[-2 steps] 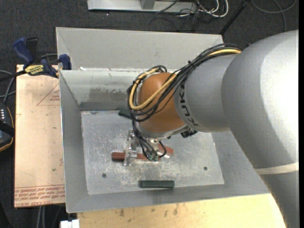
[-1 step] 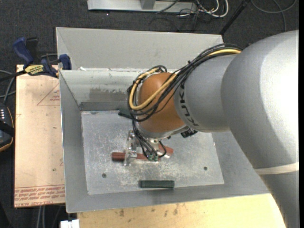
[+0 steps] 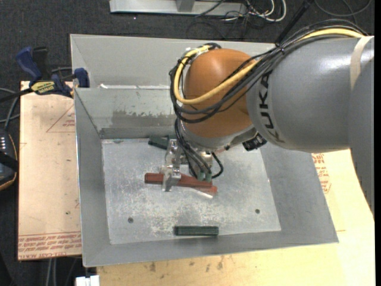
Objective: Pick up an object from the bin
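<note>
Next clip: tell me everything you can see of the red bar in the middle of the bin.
The red bar is a long, thin, flat strip, reddish-brown and matte, with a paler tip at its right end. It lies flat on the bin floor near the middle, running left to right and dipping slightly toward the right. The gripper comes down across its left part and hides a stretch of it. I cannot tell whether it is gripped. The green bar lies apart from it.

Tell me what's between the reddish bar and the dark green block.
Only bare bin floor, seen in the camera view, separates the reddish bar from the dark green block.
</note>
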